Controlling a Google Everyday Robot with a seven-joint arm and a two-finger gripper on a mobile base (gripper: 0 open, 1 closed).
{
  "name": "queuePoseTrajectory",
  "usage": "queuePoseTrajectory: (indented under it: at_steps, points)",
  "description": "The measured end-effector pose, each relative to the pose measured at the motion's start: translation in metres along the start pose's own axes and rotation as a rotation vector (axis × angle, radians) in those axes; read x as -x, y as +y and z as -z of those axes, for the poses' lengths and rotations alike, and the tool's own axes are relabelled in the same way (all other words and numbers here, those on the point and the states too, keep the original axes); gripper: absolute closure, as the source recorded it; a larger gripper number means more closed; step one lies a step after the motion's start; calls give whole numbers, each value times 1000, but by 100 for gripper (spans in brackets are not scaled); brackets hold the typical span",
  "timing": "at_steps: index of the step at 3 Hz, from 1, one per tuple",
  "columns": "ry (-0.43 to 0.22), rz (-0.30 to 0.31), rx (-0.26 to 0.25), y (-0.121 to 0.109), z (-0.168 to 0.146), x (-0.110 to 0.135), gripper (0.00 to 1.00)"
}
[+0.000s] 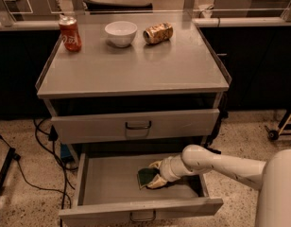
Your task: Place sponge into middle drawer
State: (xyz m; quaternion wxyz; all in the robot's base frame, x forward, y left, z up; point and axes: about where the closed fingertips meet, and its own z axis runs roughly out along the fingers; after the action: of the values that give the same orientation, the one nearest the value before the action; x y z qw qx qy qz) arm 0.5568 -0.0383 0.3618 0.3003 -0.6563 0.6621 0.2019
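The sponge (145,177), dark green face over a pale body, sits at the tip of the gripper (154,175) inside the pulled-out middle drawer (107,186), a wide shallow grey drawer whose bare floor stretches left of the gripper.

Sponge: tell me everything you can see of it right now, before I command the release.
The sponge is small and looks soft. It shows a dark green scrub face with a thin pale edge below it. It sits inside the open middle drawer, near the centre of the floor and slightly tilted. The gripper reaches in from the right, touches the sponge and covers its right side. I cannot tell whether the sponge rests on the drawer floor or is held just above it.
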Motion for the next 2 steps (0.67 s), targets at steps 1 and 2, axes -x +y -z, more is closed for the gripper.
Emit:
queuePoseTrajectory:
  at_steps: [1,2]
  points:
    - [0,0,0,0,0,0,20]
    - [0,0,0,0,0,0,0]
